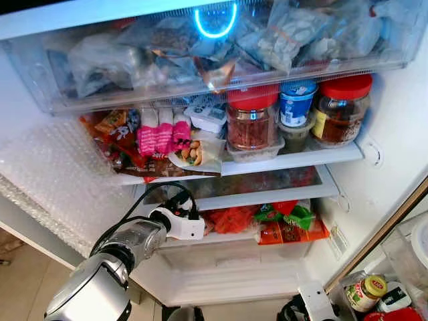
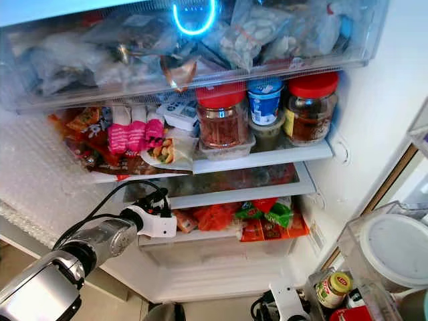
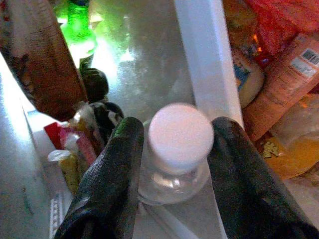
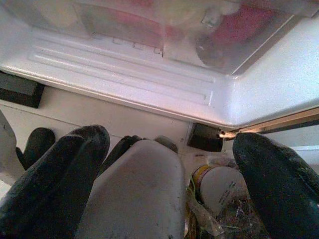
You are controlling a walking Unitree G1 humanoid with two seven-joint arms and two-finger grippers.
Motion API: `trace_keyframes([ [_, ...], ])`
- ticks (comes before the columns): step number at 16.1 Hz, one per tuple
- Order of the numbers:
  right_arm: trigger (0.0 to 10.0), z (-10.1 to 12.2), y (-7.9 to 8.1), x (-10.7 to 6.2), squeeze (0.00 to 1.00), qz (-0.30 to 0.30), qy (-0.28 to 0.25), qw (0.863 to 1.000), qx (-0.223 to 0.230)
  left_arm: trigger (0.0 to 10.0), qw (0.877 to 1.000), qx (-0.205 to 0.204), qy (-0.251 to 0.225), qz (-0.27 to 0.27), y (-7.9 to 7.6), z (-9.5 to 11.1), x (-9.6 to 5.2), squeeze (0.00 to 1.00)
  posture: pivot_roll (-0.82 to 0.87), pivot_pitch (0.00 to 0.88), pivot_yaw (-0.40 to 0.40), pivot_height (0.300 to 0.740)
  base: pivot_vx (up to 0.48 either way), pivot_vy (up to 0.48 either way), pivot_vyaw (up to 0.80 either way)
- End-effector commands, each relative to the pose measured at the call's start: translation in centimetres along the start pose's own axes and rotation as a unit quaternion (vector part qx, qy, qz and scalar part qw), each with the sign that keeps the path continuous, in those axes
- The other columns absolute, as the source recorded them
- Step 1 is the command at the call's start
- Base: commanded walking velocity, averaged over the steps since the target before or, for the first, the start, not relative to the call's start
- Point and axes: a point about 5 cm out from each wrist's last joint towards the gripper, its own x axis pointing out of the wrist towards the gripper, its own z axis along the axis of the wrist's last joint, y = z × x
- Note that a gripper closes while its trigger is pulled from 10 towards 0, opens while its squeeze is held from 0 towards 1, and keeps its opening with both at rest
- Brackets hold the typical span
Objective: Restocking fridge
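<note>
My left arm reaches to the glass shelf above the fridge's lower shelf [image 1: 254,195], its white wrist [image 1: 184,226] at the shelf's front edge. In the left wrist view, the left gripper [image 3: 177,128] is shut on a small clear bottle with a white cap [image 3: 180,135], one black finger pressed to each side. The bottle stands upright on the glass shelf beside a white rail [image 3: 207,55]. My right gripper [image 4: 167,149] hangs low before the fridge's base with its fingers wide apart; a pale grey rounded thing [image 4: 134,194] lies below them, touching neither.
Red-lidded jars [image 1: 253,120] [image 1: 341,107] and a blue tub [image 1: 296,101] fill the middle shelf, with snack packets [image 1: 157,137] to their left. Red and green bags [image 1: 284,224] crowd the lower shelf's right. A yellow-lidded jar [image 1: 364,291] and clear tubs [image 2: 391,251] stand at the lower right.
</note>
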Motion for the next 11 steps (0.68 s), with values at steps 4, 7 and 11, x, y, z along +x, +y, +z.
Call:
trace_keyframes([
  [4, 10.0, -7.0, 2.2, -2.3, 0.00, 0.031, 0.122, 0.992, 0.002, 10.0, 1.000, -0.002, 0.029, 0.009, 0.4, -1.2, -0.2, 1.00, -0.16, 0.148, 0.126, 0.643, 0.000, 0.000, 0.00],
  [7, 10.0, -7.1, 2.1, -2.4, 0.00, 0.030, 0.121, 0.992, -0.002, 10.0, 0.999, -0.003, 0.038, 0.026, 1.0, -1.6, -0.2, 1.00, -0.16, 0.149, 0.123, 0.643, 0.000, 0.000, 0.00],
  [11, 10.0, -7.0, 1.9, -2.4, 0.00, 0.012, 0.110, 0.994, -0.008, 10.0, 0.992, -0.002, 0.076, 0.096, 3.0, -3.0, -0.4, 1.00, -0.15, 0.149, 0.119, 0.643, 0.000, 0.000, 0.00],
])
